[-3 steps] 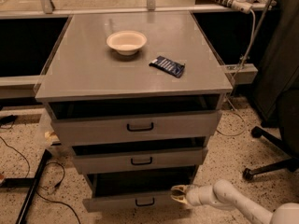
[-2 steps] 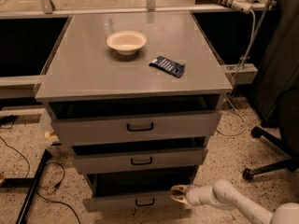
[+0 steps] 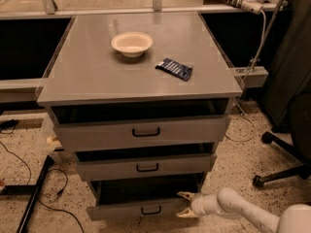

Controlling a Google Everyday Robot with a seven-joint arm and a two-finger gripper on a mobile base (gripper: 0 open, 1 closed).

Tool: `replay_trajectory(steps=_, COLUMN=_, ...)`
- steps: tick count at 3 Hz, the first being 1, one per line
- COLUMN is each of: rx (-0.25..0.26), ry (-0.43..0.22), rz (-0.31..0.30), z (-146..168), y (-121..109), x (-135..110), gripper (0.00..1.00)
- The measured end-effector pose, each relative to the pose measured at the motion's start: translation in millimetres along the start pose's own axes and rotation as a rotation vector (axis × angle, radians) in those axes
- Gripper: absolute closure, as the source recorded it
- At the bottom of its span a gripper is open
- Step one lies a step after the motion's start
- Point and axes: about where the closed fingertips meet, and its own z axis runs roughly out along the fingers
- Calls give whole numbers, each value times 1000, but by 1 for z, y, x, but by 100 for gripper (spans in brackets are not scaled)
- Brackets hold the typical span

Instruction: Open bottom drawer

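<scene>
1. The cream two-finger claw [image 3: 186, 204] is shown low at the front right corner of the grey desk [image 3: 97, 76]. Its fingers are spread, one above and one below the right end of the lowest drawer front. Contact cannot be confirmed.
2. The bottom drawer [image 3: 121, 210], a grey flat-fronted panel with a small black bar handle [image 3: 151, 210], is seen lowest along the desk's front edge, standing partly out.
3. The drawer is judged rigid and smooth-faced, liable to bind if pulled off-centre. The central handle is judged the surest hold, the right end a slippery one.
</scene>
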Motion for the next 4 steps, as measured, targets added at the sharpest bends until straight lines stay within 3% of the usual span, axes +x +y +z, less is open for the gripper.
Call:
replay_trajectory(steps=1, rx=-10, ry=57, rz=11, z=0, y=11, x=11, gripper=0)
replay_trajectory(steps=2, rx=-11, ry=57, rz=11, z=0, y=11, x=11, gripper=0)
replay_trajectory(steps=4, rx=-12, ry=56, rz=11, z=0, y=11, x=11, gripper=41)
